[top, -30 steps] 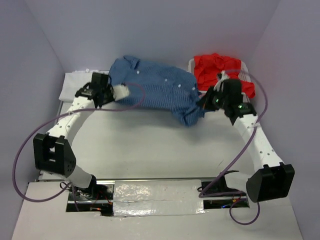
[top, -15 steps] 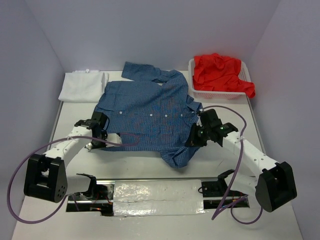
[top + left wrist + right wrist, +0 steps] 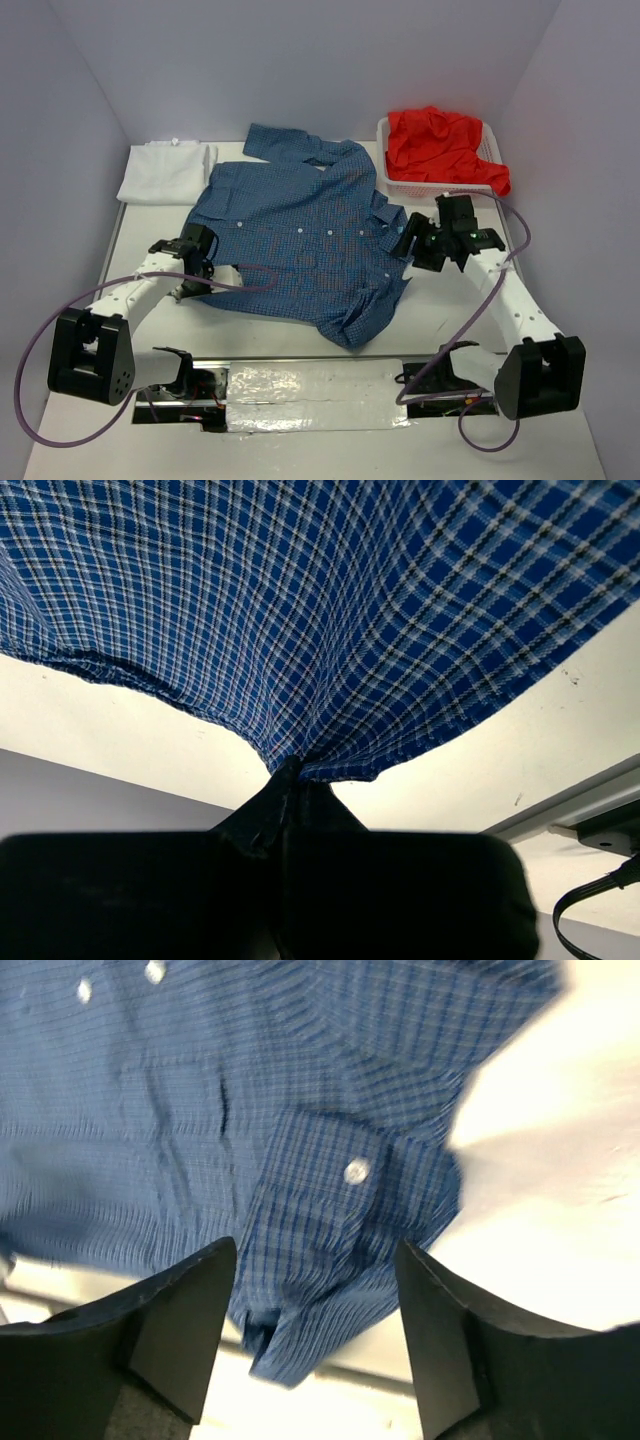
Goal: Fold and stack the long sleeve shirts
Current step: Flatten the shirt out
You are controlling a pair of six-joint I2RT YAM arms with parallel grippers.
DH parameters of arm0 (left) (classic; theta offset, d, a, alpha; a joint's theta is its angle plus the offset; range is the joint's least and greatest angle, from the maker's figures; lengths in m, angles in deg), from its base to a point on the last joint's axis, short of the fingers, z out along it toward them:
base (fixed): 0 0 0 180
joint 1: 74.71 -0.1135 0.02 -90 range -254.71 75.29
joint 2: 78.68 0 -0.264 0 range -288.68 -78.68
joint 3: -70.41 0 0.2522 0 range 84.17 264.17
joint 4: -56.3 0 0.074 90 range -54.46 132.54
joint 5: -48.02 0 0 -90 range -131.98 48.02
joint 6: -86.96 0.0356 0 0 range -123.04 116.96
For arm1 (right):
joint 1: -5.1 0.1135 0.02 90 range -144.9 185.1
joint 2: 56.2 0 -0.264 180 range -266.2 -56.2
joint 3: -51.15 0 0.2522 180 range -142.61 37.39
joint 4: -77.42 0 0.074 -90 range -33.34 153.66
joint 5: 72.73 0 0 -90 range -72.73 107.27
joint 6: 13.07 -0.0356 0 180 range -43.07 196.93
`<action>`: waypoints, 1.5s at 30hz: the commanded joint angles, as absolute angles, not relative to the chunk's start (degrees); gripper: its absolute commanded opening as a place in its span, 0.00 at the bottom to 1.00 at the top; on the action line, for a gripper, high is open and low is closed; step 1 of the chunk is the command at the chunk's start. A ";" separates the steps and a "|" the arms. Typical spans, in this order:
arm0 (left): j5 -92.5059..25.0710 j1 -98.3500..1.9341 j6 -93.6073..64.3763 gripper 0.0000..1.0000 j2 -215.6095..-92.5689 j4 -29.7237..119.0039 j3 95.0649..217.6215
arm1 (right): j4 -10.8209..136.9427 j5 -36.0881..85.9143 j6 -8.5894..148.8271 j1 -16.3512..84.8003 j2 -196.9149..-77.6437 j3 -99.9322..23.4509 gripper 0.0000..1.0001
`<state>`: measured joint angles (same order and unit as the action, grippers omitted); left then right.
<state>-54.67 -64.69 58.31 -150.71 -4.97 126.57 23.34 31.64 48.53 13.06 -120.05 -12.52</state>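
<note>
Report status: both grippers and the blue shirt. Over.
Left gripper shut on blue shirt near edge. Right gripper open, empty, hovering over it. Shirt spread on table, not yet folded. Nothing in the way.

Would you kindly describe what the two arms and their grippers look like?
The left arm and right arm have white links, black joints and blocky black bases. A purple cable loops along each. The left gripper and right gripper are black, with flat wedge-shaped fingers.

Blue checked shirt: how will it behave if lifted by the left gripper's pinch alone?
Probably floppy: the blue checked shirt fans out in folds from the pinch of the left gripper. Likely light; the cloth looks thin. Lifted there alone, it would likely sag and bunch.
</note>
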 commanded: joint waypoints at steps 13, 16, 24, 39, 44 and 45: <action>-52.17 -64.86 53.92 0.00 -149.18 -3.69 124.52 | 37.64 22.90 44.87 6.42 -145.48 -18.86 0.83; -51.83 -64.95 53.57 0.00 -147.95 -3.87 122.67 | 40.44 23.42 42.67 6.42 -149.09 -18.24 0.80; -51.74 -65.04 55.06 0.00 -142.23 -8.17 119.33 | 46.16 24.92 38.88 6.24 -152.53 -14.91 0.24; -43.12 -64.69 51.46 0.00 -140.29 -10.90 124.52 | 30.11 18.33 48.61 5.54 -130.11 -14.27 0.81; -44.18 -64.25 51.63 0.00 -140.21 -10.11 122.94 | 21.22 18.23 48.55 3.69 -124.50 -14.47 1.00; -43.91 -64.16 51.46 0.00 -140.21 -10.02 122.85 | 20.34 18.67 48.20 3.69 -122.92 -14.03 1.00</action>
<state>-45.68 -64.60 52.16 -140.40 -9.65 123.18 28.06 19.34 46.89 4.50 -127.00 -13.50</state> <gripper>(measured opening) 0.033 0.995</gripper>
